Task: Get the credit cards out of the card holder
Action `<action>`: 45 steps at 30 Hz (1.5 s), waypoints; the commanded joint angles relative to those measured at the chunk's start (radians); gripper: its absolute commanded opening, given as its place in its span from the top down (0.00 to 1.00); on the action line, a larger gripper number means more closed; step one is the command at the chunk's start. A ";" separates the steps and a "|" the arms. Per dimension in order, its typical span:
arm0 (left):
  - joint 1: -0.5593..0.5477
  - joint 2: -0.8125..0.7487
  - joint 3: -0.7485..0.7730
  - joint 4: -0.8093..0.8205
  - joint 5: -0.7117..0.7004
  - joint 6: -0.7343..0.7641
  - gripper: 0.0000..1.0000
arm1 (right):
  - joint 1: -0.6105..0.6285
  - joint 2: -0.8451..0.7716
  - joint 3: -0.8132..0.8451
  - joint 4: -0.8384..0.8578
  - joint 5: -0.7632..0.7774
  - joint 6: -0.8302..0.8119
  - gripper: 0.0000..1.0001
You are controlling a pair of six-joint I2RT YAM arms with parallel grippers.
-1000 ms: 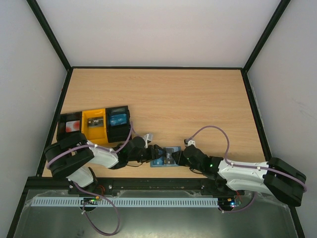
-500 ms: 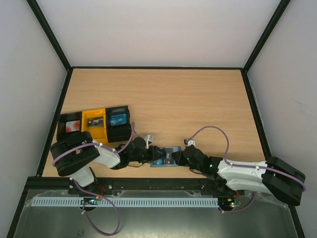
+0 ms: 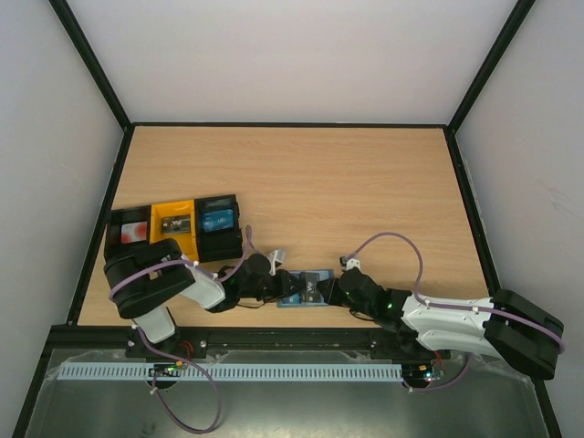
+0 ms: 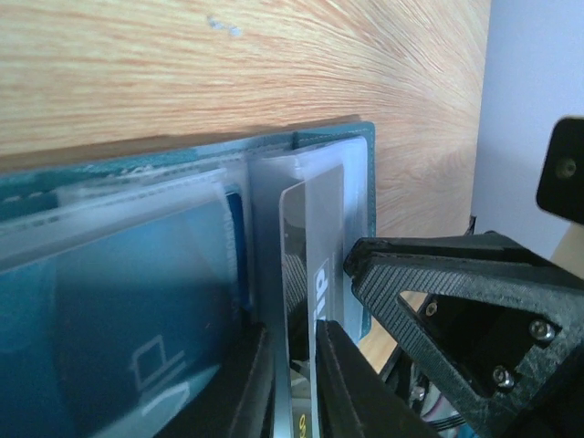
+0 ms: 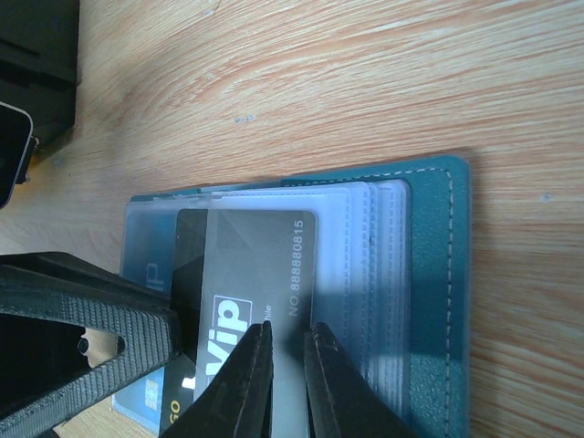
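Observation:
The teal card holder (image 3: 308,290) lies open near the table's front edge, between both grippers. Its clear sleeves (image 5: 365,265) are fanned out. A black card (image 5: 255,255) marked VIP sticks partly out of one sleeve, toward the left arm. My left gripper (image 4: 292,333) is shut on that card's (image 4: 315,228) exposed end; its finger (image 5: 82,310) shows at the left of the right wrist view. My right gripper (image 5: 287,330) is shut narrowly on the card's sleeve from the other side. A blue chip card (image 5: 141,401) shows in a lower sleeve.
Three box trays stand in a row at the left: a black one (image 3: 130,230) with a red and white card, a yellow one (image 3: 175,226), and a black one (image 3: 219,222) with a blue card. The table's front edge runs close to the grippers.
My left gripper's jaws have closed in on the black card, and the left arm's elbow has shifted a little to the right. The card holder and right arm have stayed put.

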 commanded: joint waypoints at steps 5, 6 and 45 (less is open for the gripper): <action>-0.007 0.024 -0.002 0.088 0.025 -0.007 0.97 | 0.003 0.004 -0.025 -0.023 0.019 -0.001 0.88; -0.006 0.021 -0.006 0.091 0.025 -0.007 0.97 | 0.003 0.003 -0.027 -0.025 0.019 -0.002 0.88; 0.030 -0.631 0.075 -0.767 0.035 0.372 0.97 | 0.004 -0.331 0.206 -0.339 -0.247 -0.389 0.74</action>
